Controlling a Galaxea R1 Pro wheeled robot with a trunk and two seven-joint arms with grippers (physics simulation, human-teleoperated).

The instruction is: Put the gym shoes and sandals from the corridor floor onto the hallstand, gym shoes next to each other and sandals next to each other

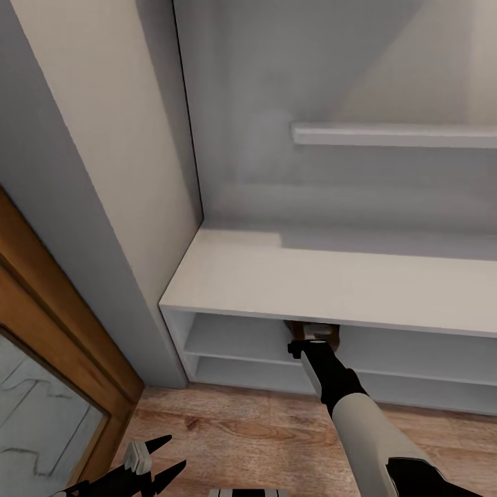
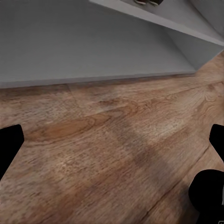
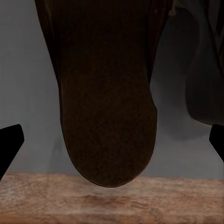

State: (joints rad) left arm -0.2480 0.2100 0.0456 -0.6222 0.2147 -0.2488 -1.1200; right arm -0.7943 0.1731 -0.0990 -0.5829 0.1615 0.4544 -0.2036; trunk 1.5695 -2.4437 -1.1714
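Soft, dim simulator renders; deep shadow inside the hallstand (image 1: 331, 276) slots.

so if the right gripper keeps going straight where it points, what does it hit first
Most likely the sandal dead ahead of the right gripper, lying in a shelf slot of the hallstand. Its rounded end faces the open gripper and looks very close, though exact depth is unclear.

Sandal (image 1: 314, 330) mostly hidden under hallstand bench top (image 1: 331, 276).

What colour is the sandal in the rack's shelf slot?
Dark brown; the sandal shows best in the right wrist view, lying on the grey shelf.
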